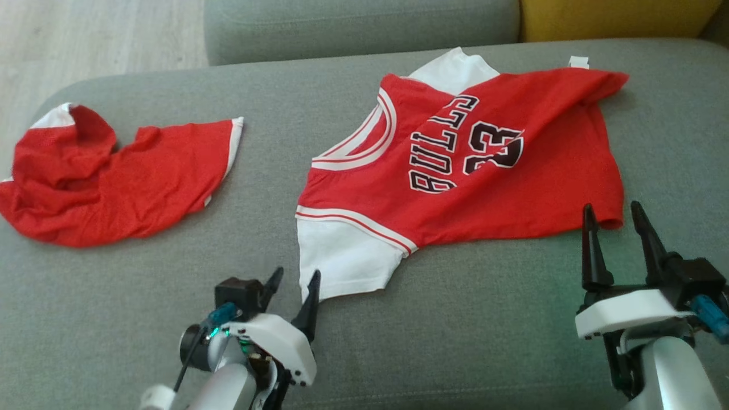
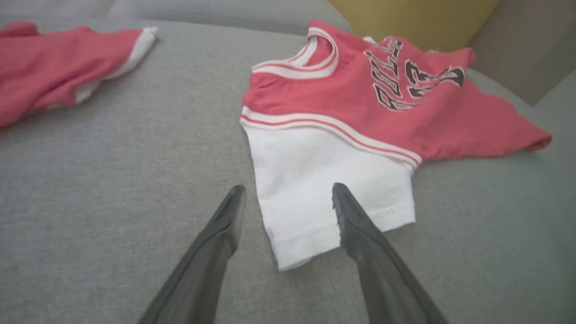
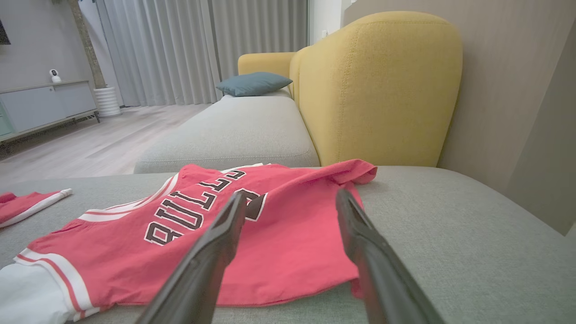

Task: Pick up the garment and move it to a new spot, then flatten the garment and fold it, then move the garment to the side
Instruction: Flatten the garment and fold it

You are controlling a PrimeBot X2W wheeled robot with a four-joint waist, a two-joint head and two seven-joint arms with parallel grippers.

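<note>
The garment [image 1: 484, 188] is a red jersey with white sleeves and black "BULLS 23" lettering. It lies spread, slightly wrinkled, on the grey sofa seat [image 1: 455, 319]. My left gripper [image 1: 297, 275] is open at the near white sleeve's lower corner. In the left wrist view this gripper [image 2: 289, 188] straddles the sleeve edge of the garment [image 2: 324, 103], just above the fabric. My right gripper [image 1: 610, 206] is open at the hem's near right corner. In the right wrist view it [image 3: 292, 194] hovers over the red hem [image 3: 112, 247]. Neither gripper holds anything.
A second red garment [image 1: 114, 176] with white trim lies crumpled at the seat's left end, also seen from the left wrist [image 2: 54, 67]. A yellow backrest [image 3: 382, 90] rises behind the seat at the right. Another grey cushion [image 3: 234, 130] with a blue pillow [image 3: 254, 83] extends beyond. Wooden floor [image 1: 85, 34] lies far left.
</note>
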